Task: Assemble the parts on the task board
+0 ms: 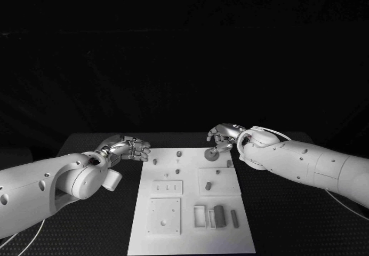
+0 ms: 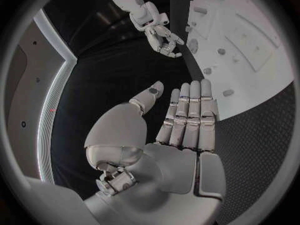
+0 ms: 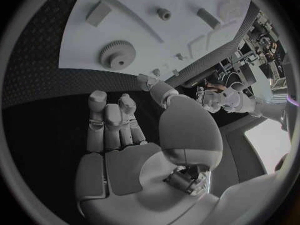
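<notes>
The white task board (image 1: 192, 234) lies in the middle of the black table. A round grey gear (image 1: 210, 153) lies flat near its far right corner, also seen as the gear (image 3: 117, 54). My right hand (image 1: 224, 136) hovers just beyond the gear, not touching it; its fingers (image 3: 106, 122) are half curled and hold nothing. My left hand (image 1: 130, 149) hangs off the board's far left corner, fingers (image 2: 187, 115) straight, thumb apart, palm empty. Small pegs (image 1: 179, 153) stand on the board's far half. Long grey pieces (image 1: 220, 216) lie at its near right.
Raised square plates (image 1: 165, 215) sit on the board's near left, and another plate (image 1: 167, 188) lies above them. Black table (image 1: 292, 224) runs along both sides of the board. Both white forearms reach in over the table's side strips.
</notes>
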`<state>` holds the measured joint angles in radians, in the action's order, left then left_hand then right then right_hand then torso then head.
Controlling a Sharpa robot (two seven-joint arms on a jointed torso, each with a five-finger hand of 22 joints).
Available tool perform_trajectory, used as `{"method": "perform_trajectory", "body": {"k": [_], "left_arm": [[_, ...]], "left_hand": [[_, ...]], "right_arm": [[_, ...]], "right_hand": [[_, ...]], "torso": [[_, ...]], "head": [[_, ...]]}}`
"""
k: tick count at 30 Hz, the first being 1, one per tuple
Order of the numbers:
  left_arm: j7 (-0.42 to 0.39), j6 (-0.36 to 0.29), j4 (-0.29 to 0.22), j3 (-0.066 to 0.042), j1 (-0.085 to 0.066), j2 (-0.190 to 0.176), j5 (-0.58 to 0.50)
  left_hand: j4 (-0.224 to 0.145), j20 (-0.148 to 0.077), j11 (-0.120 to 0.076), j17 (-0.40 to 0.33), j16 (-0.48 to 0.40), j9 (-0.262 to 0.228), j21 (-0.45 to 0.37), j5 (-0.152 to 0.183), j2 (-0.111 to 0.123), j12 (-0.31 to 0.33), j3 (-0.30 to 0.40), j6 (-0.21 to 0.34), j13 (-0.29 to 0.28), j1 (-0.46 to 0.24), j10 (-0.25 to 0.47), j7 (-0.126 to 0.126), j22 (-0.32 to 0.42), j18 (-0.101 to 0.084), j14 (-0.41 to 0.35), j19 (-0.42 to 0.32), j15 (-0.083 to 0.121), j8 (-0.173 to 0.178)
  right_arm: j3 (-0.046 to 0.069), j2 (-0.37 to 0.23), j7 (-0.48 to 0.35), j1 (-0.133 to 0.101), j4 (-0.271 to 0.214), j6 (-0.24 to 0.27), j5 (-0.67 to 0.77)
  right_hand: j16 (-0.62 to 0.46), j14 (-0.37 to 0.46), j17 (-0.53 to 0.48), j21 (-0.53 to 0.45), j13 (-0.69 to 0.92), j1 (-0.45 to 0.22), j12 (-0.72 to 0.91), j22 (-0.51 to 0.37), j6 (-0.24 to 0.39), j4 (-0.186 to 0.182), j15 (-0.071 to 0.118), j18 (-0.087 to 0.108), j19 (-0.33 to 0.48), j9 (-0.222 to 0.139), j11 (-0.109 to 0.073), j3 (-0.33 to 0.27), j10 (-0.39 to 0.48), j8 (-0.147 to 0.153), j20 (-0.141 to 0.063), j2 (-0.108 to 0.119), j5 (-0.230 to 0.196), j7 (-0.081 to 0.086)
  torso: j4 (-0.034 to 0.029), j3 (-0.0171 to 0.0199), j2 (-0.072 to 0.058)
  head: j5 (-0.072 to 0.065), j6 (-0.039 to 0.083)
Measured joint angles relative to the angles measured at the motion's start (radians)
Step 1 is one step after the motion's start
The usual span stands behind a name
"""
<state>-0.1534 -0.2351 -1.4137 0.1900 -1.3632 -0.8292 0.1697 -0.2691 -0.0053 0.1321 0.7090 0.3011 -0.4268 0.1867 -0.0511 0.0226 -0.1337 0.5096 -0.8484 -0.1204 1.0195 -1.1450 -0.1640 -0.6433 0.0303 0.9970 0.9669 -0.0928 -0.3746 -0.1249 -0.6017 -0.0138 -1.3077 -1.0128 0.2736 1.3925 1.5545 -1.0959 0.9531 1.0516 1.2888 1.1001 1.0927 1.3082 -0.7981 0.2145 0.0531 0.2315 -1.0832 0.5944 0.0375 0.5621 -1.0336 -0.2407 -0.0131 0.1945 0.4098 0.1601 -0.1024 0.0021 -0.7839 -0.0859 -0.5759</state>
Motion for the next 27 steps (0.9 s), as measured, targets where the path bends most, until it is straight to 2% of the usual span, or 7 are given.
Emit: {"method": "perform_trajectory", "body": {"k": [3,10,11,12,15,19,27], "left_arm": [[-0.001,0.003,0.000,0.000,0.000,0.000,0.000],[-0.002,0.008,0.002,0.000,0.000,0.001,0.001],[-0.002,0.009,0.002,0.000,0.000,0.001,0.001],[-0.002,0.010,0.002,0.000,0.001,0.001,0.001],[-0.003,0.011,0.003,0.000,0.001,0.001,0.001],[-0.003,0.015,0.004,0.000,0.001,0.001,0.001],[-0.001,0.024,0.005,0.000,0.001,-0.001,0.001]], "left_hand": [[0.000,0.000,0.000,0.000,0.000,0.000,0.000,0.000,0.000,0.000,0.000,0.000,0.000,0.000,0.000,0.000,0.000,0.000,0.000,0.000,0.000,0.000],[0.000,0.000,0.000,0.000,0.000,0.001,0.000,0.000,0.000,0.004,0.000,0.000,0.001,0.000,0.000,0.000,-0.001,0.000,0.000,0.000,0.000,0.000],[0.000,0.000,0.000,0.000,0.000,0.001,0.000,0.000,0.000,0.004,0.000,0.000,0.001,0.000,0.000,0.000,-0.001,0.000,0.000,0.000,0.000,0.000],[0.000,0.000,0.000,0.000,0.000,0.001,0.000,0.000,0.000,0.004,0.000,0.000,0.001,0.000,0.000,0.000,-0.001,0.000,0.000,0.000,0.000,0.000],[0.000,0.000,0.000,0.000,0.000,0.001,0.000,0.000,0.000,0.004,0.000,0.000,0.001,0.000,0.000,0.000,-0.001,0.000,0.000,0.000,0.000,0.000],[0.000,0.000,0.000,0.000,0.000,0.001,0.000,0.000,0.000,0.004,0.000,0.004,0.001,0.000,0.000,-0.004,-0.001,-0.001,0.000,0.000,0.000,0.000],[0.003,0.000,0.000,0.001,0.000,0.002,0.000,0.000,0.003,0.008,-0.003,0.004,0.002,-0.003,0.000,-0.004,-0.001,-0.001,0.000,0.000,0.000,0.000]], "right_arm": [[0.000,0.009,0.007,0.006,0.025,-0.016,0.005],[0.000,0.022,0.021,0.016,0.043,-0.057,0.012],[0.000,0.023,0.022,0.017,0.044,-0.060,0.013],[0.000,0.024,0.023,0.018,0.045,-0.064,0.013],[0.000,0.026,0.026,0.021,0.050,-0.072,0.016],[0.000,0.025,0.031,0.023,0.057,-0.080,0.019],[0.000,0.032,0.033,0.034,0.061,-0.092,0.021]], "right_hand": [[0.002,-0.007,0.014,0.007,-0.003,-0.004,0.013,0.000,0.010,-0.007,-0.007,0.000,-0.001,-0.005,0.001,0.001,0.002,0.008,-0.001,0.004,0.000,0.007],[0.004,-0.007,0.006,0.007,-0.012,-0.007,0.018,0.000,0.030,-0.014,-0.007,-0.002,0.002,-0.012,0.009,0.003,0.016,0.019,-0.005,0.007,0.000,0.015],[0.004,-0.007,0.006,0.007,-0.013,-0.007,0.018,0.000,0.032,-0.014,-0.007,-0.011,0.002,-0.012,0.014,0.003,0.021,0.019,-0.005,0.007,0.000,0.014],[0.004,-0.006,0.006,0.007,-0.013,-0.007,0.018,0.000,0.034,-0.014,-0.008,-0.012,0.002,-0.013,0.014,0.003,0.021,0.019,-0.005,0.007,0.000,0.014],[0.004,0.009,-0.003,0.007,-0.019,-0.012,0.025,0.000,0.037,-0.022,-0.012,-0.012,0.002,-0.018,0.014,0.005,0.021,0.026,-0.006,0.012,0.000,0.015],[0.004,0.021,-0.014,0.007,-0.026,-0.012,0.025,0.000,0.049,-0.026,-0.016,-0.017,0.006,-0.022,0.025,0.009,0.035,0.032,-0.009,0.012,0.000,0.019],[0.004,0.024,-0.018,0.007,-0.035,-0.012,0.034,0.000,0.049,-0.033,-0.019,-0.018,0.006,-0.022,0.023,0.011,0.038,0.030,-0.009,0.012,0.000,0.017]], "torso": [[-0.0002,-0.0011,0.000],[-0.0019,-0.0028,0.000],[-0.0019,-0.0030,0.000],[-0.0019,-0.0031,0.000],[-0.0018,-0.0031,0.000],[-0.0013,-0.0031,0.000],[-0.0002,-0.0024,0.000]], "head": [[-0.002,0.001],[-0.004,-0.006],[-0.004,-0.007],[-0.004,-0.007],[-0.003,-0.010],[-0.002,-0.012],[0.000,-0.015]]}}
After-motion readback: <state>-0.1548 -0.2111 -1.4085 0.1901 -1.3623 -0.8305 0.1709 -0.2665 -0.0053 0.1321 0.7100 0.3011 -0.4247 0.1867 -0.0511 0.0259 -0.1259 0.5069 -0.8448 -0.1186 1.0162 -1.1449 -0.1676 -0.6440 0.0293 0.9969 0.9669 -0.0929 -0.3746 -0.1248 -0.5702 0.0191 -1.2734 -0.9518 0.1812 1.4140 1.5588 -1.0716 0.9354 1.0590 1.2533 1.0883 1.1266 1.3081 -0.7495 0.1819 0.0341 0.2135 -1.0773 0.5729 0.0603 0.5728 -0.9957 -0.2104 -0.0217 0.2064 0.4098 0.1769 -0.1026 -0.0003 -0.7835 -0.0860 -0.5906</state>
